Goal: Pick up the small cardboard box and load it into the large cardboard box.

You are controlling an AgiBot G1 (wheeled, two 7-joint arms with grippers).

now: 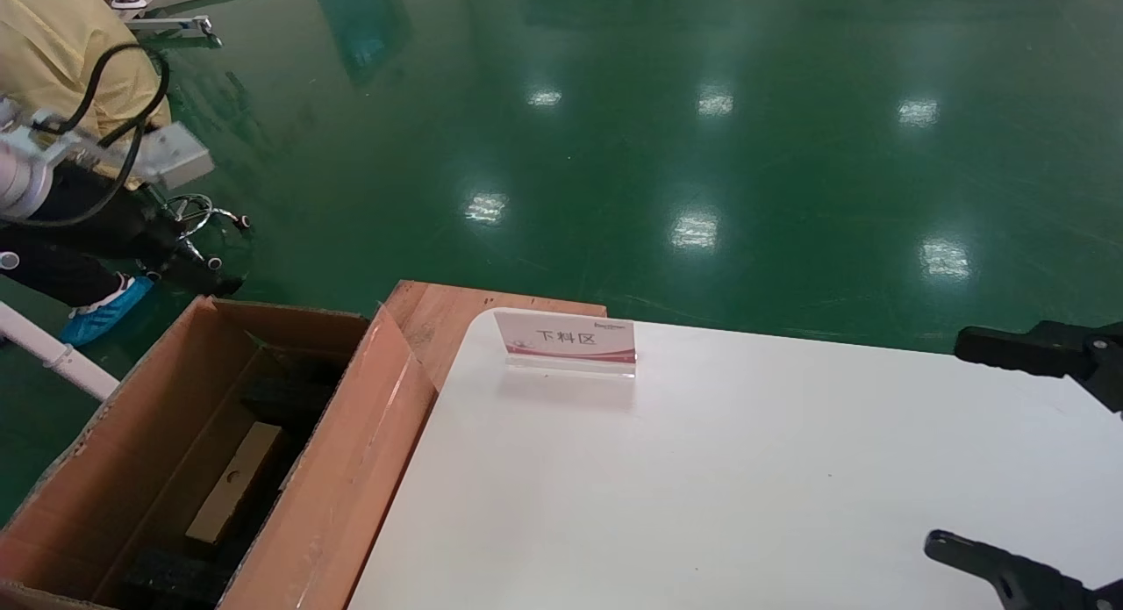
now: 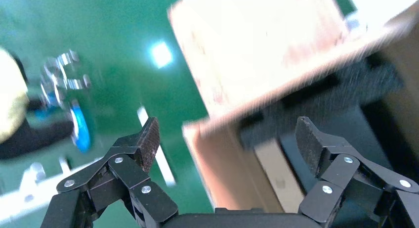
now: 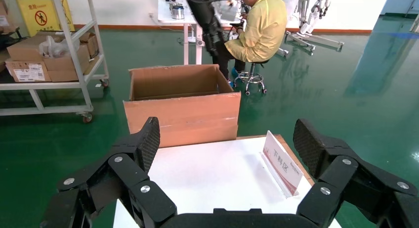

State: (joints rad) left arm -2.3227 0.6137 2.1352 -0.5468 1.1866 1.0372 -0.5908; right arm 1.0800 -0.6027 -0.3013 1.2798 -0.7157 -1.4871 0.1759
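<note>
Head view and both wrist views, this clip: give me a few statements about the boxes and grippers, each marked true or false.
1. The small cardboard box lies inside the large cardboard box. True.
2. The left gripper is shut on the small cardboard box. False: its fingers are spread and empty, above the carton.
3. The right gripper is open over the white table. True.
4. A sign stand rests on the table's far edge. True.
5. The small box sits on the white table. False: it is in the carton, among black foam blocks.
</note>
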